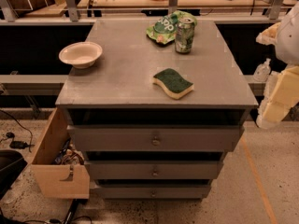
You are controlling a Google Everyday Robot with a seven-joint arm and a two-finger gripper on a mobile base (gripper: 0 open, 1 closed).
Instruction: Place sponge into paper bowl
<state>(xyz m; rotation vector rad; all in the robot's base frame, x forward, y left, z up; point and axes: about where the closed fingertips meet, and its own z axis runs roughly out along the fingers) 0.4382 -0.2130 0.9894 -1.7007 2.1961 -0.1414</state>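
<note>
Green-topped yellow sponge (173,83) lies flat, front right on the worktop (121,73). Empty cream bowl (80,54) stands upright at its left edge. The gripper (275,101) hangs beyond the right side.

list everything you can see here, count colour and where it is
sponge: 1, dark green top on pale yellow foam, front right of the cabinet top
paper bowl: 1, cream, left edge of the top
snack bag: 1, green with white lettering, back of the top
drink can: 1, green and silver, upright by the bag
cabinet: 1, grey, three drawers, centre
cardboard box: 1, light brown, low left of the cabinet
gripper: 1, pale yellow-white, right edge of view, apart from the sponge
</note>
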